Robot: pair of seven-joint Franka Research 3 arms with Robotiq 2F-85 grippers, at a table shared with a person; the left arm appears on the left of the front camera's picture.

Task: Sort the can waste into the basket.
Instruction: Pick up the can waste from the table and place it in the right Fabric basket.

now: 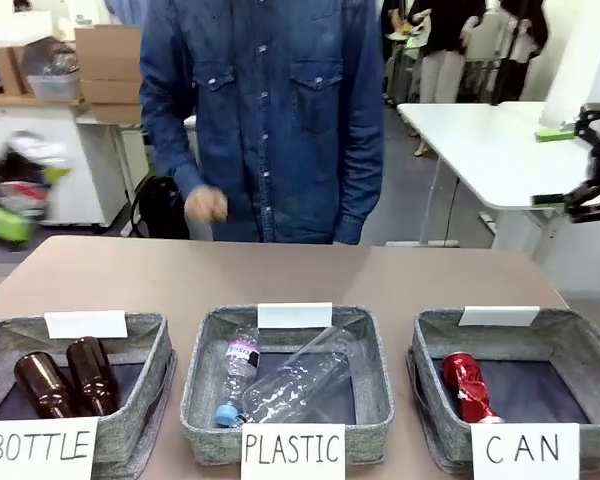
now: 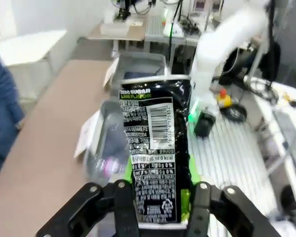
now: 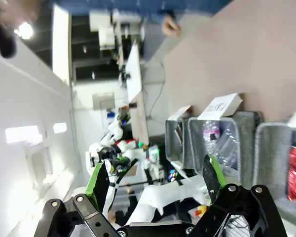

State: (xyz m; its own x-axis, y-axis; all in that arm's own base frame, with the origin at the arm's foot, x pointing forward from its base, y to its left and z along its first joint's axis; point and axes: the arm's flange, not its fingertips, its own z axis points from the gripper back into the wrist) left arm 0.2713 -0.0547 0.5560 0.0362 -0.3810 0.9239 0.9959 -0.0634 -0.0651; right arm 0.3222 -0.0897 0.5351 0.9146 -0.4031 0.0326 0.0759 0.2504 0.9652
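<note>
The left claw (image 2: 160,197) is clenched on a black can (image 2: 155,158) whose label reads "ZERO SUGAR" over "LIME FLAVOR", with a barcode and "210 ml 0 kcal" below; the can lies tilted between the green pads, above the counter (image 2: 44,148). The right claw (image 3: 155,180) hangs released, jaws wide with nothing between them. Three grey baskets sit in a row, signed "BOTTLE", "PLASTIC" and "CAN". The CAN basket (image 1: 580,345) holds a crushed red can (image 1: 467,387). Brown glass bottles (image 1: 68,377) lie in the BOTTLE basket (image 1: 145,345), clear plastic bottles (image 1: 280,378) in the PLASTIC basket (image 1: 372,350).
</note>
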